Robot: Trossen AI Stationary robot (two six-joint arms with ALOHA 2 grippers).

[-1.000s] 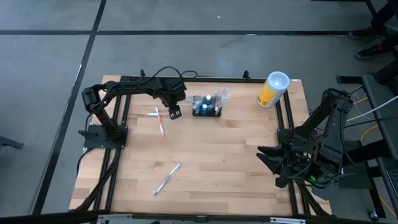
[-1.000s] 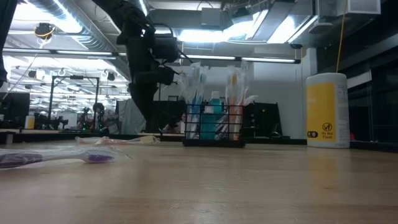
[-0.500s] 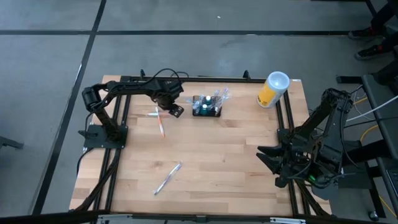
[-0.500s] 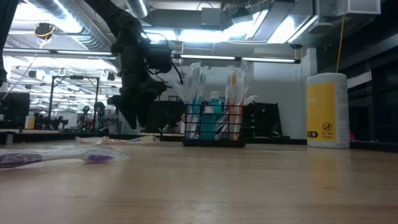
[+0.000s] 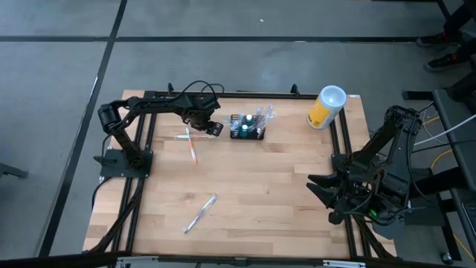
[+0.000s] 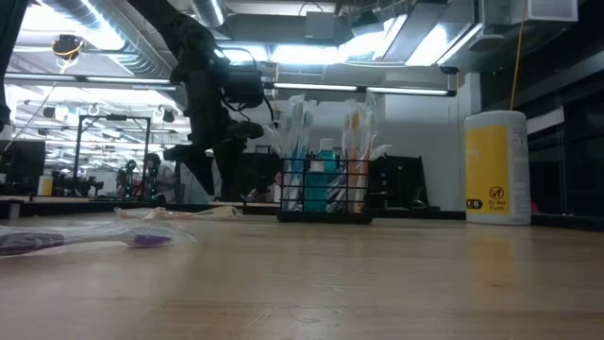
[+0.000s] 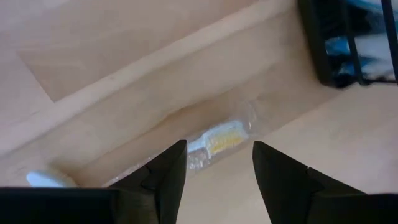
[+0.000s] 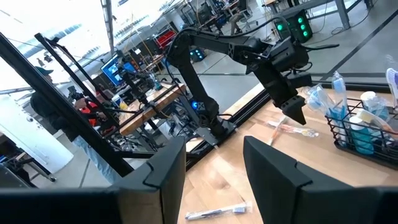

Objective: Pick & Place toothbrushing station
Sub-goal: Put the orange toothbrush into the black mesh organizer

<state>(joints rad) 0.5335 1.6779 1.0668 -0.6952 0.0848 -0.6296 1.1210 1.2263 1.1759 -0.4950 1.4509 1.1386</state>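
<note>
The toothbrushing station (image 5: 247,128) is a small black wire-mesh caddy standing on the table's far middle, with brushes and tubes upright in it (image 6: 326,194). My left gripper (image 5: 203,130) hangs open just left of it, pointing steeply down. It hangs above the head end of a clear-wrapped toothbrush (image 7: 217,138) that lies flat on the wood (image 5: 192,146). Its fingertips stand on either side of the yellow bristles and touch nothing. My right gripper (image 8: 214,168) waits open and level at the table's right edge (image 5: 327,186).
A yellow canister with a white lid (image 5: 326,108) stands at the far right corner (image 6: 495,168). A second wrapped toothbrush (image 5: 201,214) with a purple head (image 6: 85,238) lies near the front left. The middle of the wooden table (image 5: 268,193) is bare.
My left gripper has rolled about its own pointing line, so its fingers stand turned from where they were. It has sunk a little toward the wrapped toothbrush. The toothbrush and the caddy lie where they were.
</note>
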